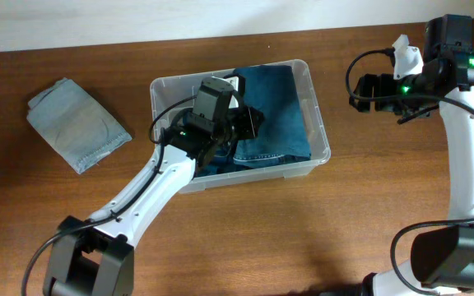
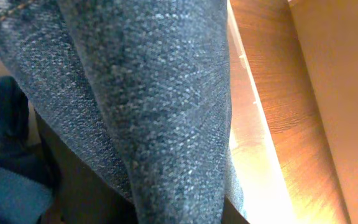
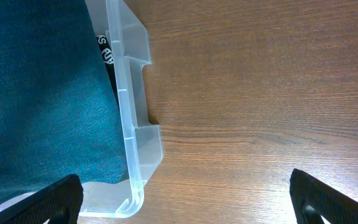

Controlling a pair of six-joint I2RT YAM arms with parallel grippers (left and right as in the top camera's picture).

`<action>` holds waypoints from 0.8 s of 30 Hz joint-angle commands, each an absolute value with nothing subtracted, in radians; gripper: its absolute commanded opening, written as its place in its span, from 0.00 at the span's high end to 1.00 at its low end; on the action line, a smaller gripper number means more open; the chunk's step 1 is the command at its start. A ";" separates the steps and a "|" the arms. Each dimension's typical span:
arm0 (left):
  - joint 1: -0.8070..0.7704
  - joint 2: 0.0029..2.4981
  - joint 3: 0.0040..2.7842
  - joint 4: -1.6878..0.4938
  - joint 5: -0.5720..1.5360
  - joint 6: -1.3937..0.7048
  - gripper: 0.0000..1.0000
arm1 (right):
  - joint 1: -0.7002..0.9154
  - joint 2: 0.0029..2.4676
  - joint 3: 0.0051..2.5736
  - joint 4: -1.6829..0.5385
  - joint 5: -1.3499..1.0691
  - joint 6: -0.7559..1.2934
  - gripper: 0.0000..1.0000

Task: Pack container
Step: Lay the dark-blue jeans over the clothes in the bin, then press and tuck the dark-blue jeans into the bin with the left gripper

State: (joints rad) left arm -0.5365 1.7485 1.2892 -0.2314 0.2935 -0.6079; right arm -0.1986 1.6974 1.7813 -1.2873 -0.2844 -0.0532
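Note:
The clear plastic container (image 1: pixel 317 103) stands at the table's middle with dark blue folded jeans (image 1: pixel 280 107) inside. My left gripper (image 1: pixel 243 125) is down in the container's left half, shut on a fold of the jeans. In the left wrist view that denim (image 2: pixel 154 93) fills the frame between the fingertips (image 2: pixel 182 214). My right gripper (image 1: pixel 362 89) is open and empty, apart from the container to its left. In the right wrist view the gripper (image 3: pixel 185 202) hangs over the table beside the container's corner (image 3: pixel 129 124) and the jeans (image 3: pixel 42 93).
A folded light grey-blue garment (image 1: pixel 76 123) lies on the wooden table to the left of the container. A black tag with white letters (image 3: pixel 106 50) shows against the container wall.

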 commanded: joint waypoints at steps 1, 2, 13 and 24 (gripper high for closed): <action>-0.540 1.750 1.328 -0.264 0.274 -0.598 0.69 | -0.197 1.691 1.776 -1.291 -0.275 -0.056 0.01; -0.540 1.750 1.328 -0.286 0.259 -0.564 0.40 | -0.197 1.691 1.776 -1.291 -0.275 -0.056 0.01; -0.466 1.707 1.344 -0.487 -0.191 -0.199 0.01 | -0.197 1.691 1.776 -1.290 -0.276 -0.056 0.02; -0.463 1.670 1.435 -0.312 0.117 -0.057 0.60 | -0.197 1.691 1.776 -1.290 -0.276 -0.056 0.02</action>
